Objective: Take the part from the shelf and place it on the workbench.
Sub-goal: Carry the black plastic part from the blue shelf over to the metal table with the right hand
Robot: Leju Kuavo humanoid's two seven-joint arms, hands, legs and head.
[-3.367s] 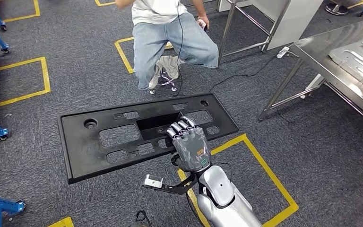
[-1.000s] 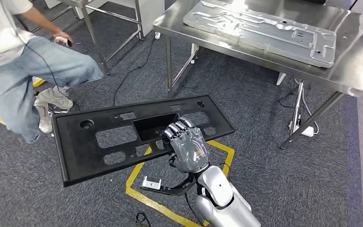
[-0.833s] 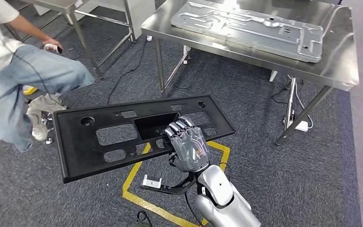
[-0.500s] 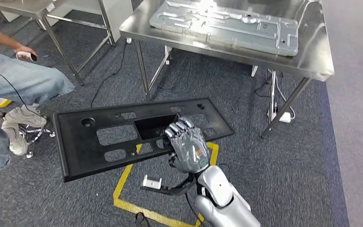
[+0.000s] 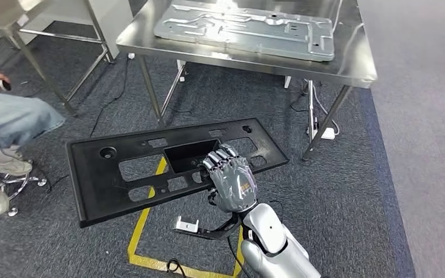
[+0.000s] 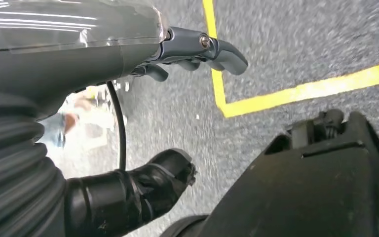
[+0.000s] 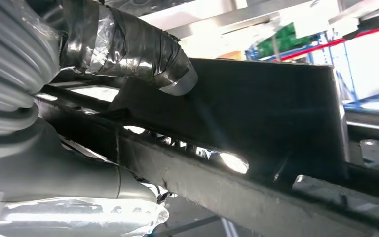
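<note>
Overhead, a stainless steel surface (image 5: pixel 359 63) stands on thin metal legs over grey carpet (image 5: pixel 417 145), and one pressed metal panel (image 5: pixel 246 28) lies flat on top of it. A second steel table (image 5: pixel 11 14) sits beyond the surface's far-left corner. Yellow tape (image 5: pixel 145 197) marks one square outline on the carpet, on the robot's side of the surface. One white power strip (image 5: pixel 326 133) lies on the carpet by the surface's right-hand legs, with cables trailing under it. One person in blue jeans (image 5: pixel 8 119) sits on a stool well off from the surface's left end.

One black part (image 5: pixel 121 171), a long flat plastic panel with many cut-outs and a deep rectangular pocket in its middle, is held level in the air above the carpet, nearer the robot than the surface and apart from it. The right hand (image 5: pixel 229 176) grips its near long edge beside the pocket: the fingers (image 5: pixel 220 156) are curled over the top face, and the right wrist view shows the taped thumb (image 7: pixel 143 49) pressed against the part's underside. The left hand (image 6: pixel 143 113) hangs above the carpet and yellow tape, holding nothing, thumb and fingers apart.
</note>
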